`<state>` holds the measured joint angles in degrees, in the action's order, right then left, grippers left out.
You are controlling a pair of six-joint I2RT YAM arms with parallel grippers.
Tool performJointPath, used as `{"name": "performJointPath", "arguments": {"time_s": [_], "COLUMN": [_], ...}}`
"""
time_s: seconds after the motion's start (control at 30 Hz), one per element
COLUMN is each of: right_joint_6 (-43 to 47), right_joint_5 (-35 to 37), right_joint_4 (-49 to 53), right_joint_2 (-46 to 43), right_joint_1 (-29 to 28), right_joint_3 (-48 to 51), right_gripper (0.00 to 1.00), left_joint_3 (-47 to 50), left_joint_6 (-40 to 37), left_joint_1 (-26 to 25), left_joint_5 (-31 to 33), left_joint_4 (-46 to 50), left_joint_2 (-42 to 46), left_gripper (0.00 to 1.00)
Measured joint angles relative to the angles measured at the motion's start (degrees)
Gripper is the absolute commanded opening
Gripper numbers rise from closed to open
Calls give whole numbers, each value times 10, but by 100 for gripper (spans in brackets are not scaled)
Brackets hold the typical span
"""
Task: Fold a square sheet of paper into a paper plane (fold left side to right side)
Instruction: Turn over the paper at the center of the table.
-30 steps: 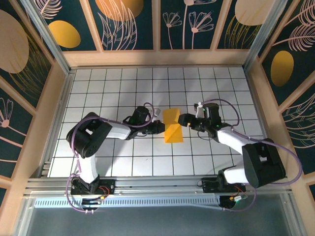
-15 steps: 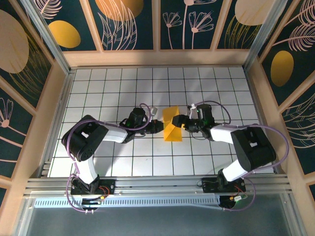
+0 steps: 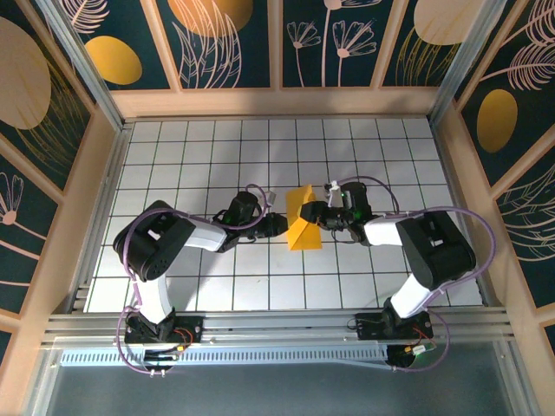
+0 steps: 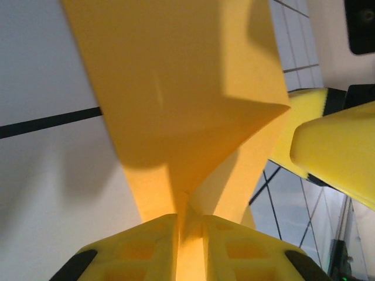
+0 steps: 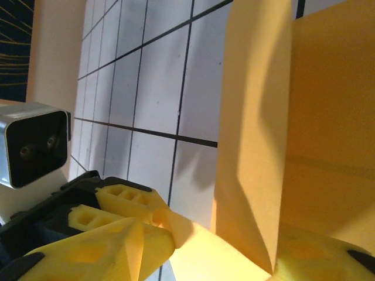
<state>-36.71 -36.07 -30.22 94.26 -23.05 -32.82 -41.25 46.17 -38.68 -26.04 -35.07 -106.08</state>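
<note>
The square sheet of paper (image 3: 303, 226) stood partly folded just below the middle of the top view, on the white gridded table (image 3: 191, 165). Its lower part rose as a tent-like wedge and a flap stood up at its upper edge. It sat between the two arms, which reached in from the lower left and the lower right and met at it.

The left tool (image 3: 279, 225) touched the sheet's left side. In the left wrist view its two yellow fingers (image 4: 137, 249) sat close together at the bottom of the frame. A narrow edge of the paper (image 4: 176, 88) ran down into the slit between them, but it was slightly open, not clamped on the sheet. From that slit the paper spread upward as a broad shaded wedge across the middle of the frame.

The right tool (image 3: 316, 213) met the sheet's upper right side. From the left wrist its yellow fingers (image 4: 337, 158) appeared at the right edge, just beside a folded corner. They were apart, not yet clamped on the paper.

In the right wrist view the sheet (image 5: 304, 117) stood upright along the right half. The left tool's fingers (image 5: 126, 202) stood slightly open around a corner at the lower left, below a white camera housing (image 5: 35, 146).
</note>
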Motion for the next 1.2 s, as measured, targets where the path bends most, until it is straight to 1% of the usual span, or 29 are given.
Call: {"name": "performJointPath", "arguments": {"time_s": [0.2,0.3,0.33,0.5,0.7,0.8,0.87,0.97,1.1,1.2], "right_joint_6": [-1,3,3,10,17,10,-4,-34,-75,-103], "right_joint_5": [10,17,18,21,14,2,-7,-27,-57,-74], "right_joint_4": [-7,-10,-10,-9,-19,-40,-62,-103,-147,-170], "right_joint_2": [12,11,9,-36,-128,-177,-209,-243,-255,-250], "right_joint_1": [-2,-3,-3,-2,22,37,44,50,50,47], "right_joint_3": [0,0,0,0,0,0,0,0,-2,-3], "right_gripper": [14,2,0,0,0,0,0,0,0,0], "left_joint_3": [-1,5,10,45,78,103,115,122,116,95], "left_joint_6": [7,8,7,-4,-3,9,16,33,65,95], "left_joint_1": [0,0,0,2,6,7,7,8,8,8], "left_joint_5": [26,44,51,99,141,150,149,129,69,21], "left_joint_4": [20,29,32,38,13,-6,-25,-68,-139,-191], "left_joint_2": [1,17,30,159,271,309,327,340,330,293], "left_gripper": [31,42,46,66,91,98,99,98,96,95]}}
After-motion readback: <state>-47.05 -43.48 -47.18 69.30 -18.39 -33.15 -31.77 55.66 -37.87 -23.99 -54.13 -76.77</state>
